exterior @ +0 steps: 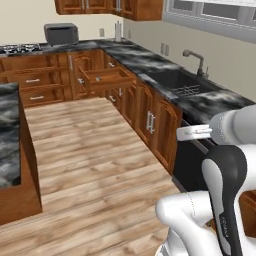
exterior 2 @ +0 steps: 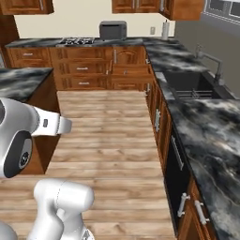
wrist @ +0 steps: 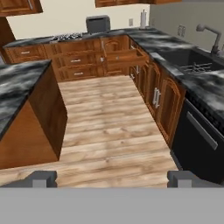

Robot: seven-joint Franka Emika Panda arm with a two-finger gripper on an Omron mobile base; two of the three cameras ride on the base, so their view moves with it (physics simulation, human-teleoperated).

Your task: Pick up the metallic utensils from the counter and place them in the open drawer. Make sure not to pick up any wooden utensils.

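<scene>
Reddish-brown drawer (wrist: pixel 124 56) is standing open at twelve o'clock; your gripper (wrist: pixel 112 178) is hovering, fingers spread wide, marbled counter (wrist: pixel 17 85) at nine.

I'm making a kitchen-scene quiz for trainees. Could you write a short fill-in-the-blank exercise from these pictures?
1. The reddish-brown wooden box drawer stands ____.
2. The silver curved faucet rises behind the dark ____.
3. The floor is laid with light ____ planks.
4. The dark fingers stand wide ____, holding nothing.

Missing words: open; sink; wooden; apart
</scene>
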